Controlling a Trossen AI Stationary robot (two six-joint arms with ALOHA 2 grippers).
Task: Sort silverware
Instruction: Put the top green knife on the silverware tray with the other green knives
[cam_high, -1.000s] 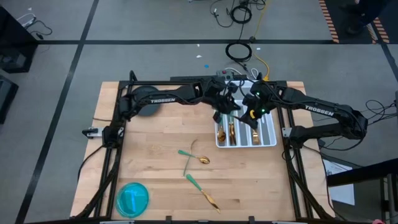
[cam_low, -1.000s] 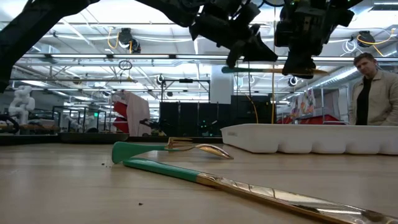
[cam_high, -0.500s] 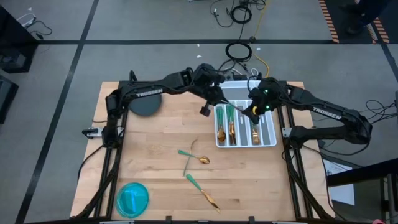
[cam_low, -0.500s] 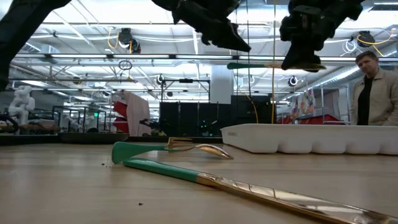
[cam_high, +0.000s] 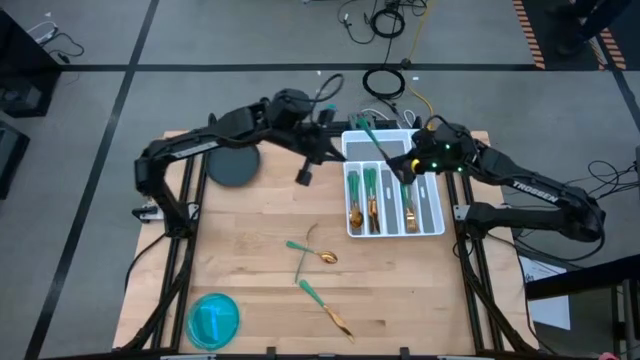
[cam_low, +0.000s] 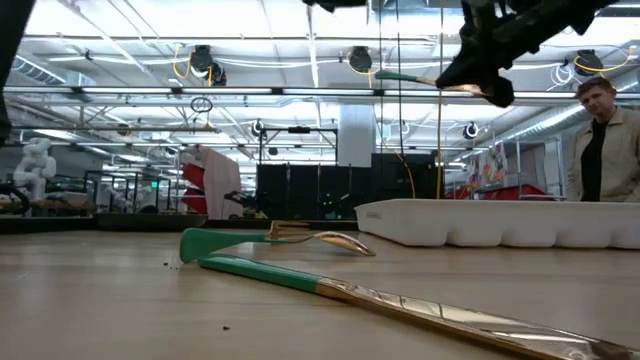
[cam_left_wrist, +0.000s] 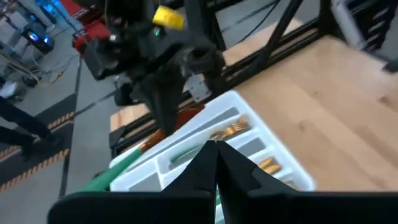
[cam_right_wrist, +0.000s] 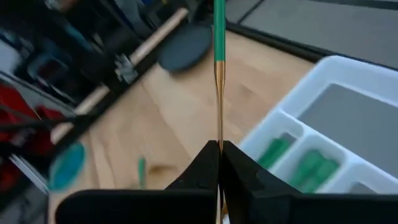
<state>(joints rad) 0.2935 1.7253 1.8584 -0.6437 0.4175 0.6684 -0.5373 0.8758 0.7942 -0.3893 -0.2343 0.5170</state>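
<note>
Near me, the blue bowl sits at the near left corner of the table. A bit farther, three pcs of silverware lie loose mid-table: a knife nearest, then a spoon & one more thin pc crossing it. They have shiny gold heads w/ slim green handles. Not sorted yet.

Farther right is the white tray. It already has gold & green pcs lying in its long slots.

What just changed: a sec ago my two grippers were close together over the tray's far end. Now my left gripper has pulled back to the left of the tray, up in the air. Its fingers are pressed together & hold nothing.

My right gripper is over the tray's far part, pinched tight on one pc. Its green handle sticks out toward the far left. I can't tell its head type.

I think this means the pc passed to my right side, so dropping it in a slot likely comes next.

A dark round disc lies far left. A person stands past the table.
</note>
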